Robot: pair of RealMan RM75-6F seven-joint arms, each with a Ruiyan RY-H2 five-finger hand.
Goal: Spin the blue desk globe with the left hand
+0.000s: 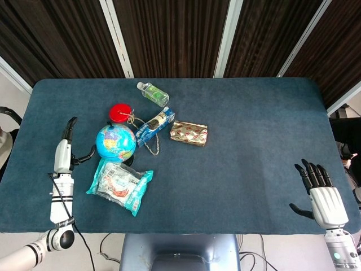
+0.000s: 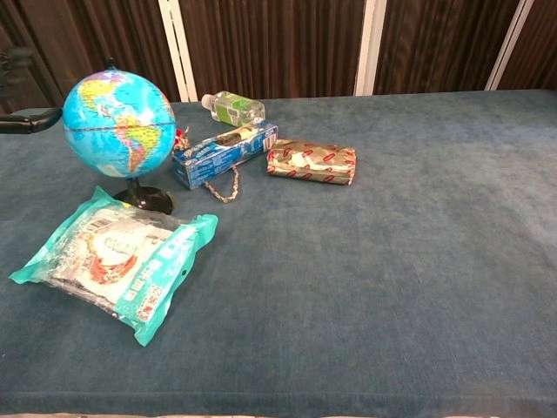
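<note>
1. The blue desk globe (image 1: 115, 143) stands upright on its dark base at the far left of the table (image 1: 254, 141), with a teal snack packet (image 1: 119, 186) just in front of it and a red disc (image 1: 120, 112) just behind.

2. The left hand (image 1: 63, 155) sits just left of the globe, its fingers stretched out and apart and its thumb reaching toward the globe; it holds nothing. In the head view a narrow gap shows between thumb tip and globe, so hand and globe appear apart, though the margin is too slim to be sure.

3. The right hand (image 1: 322, 195) hovers over the near right corner of the table, fingers spread and empty, well apart from every object.

4. A blue carton (image 1: 154, 125) with a chain (image 1: 151, 146), a foil-wrapped packet (image 1: 189, 133) and a small water bottle (image 1: 153, 94) lie to the right of the globe and beyond it, untouched.

5. Judging by the single moment, whether the globe is turning cannot be told; the hand is placed beside it for a brush or flick, so the spin looks either just delivered or about to be. What is left, at most, is one sweep of the fingers across the sphere.
</note>
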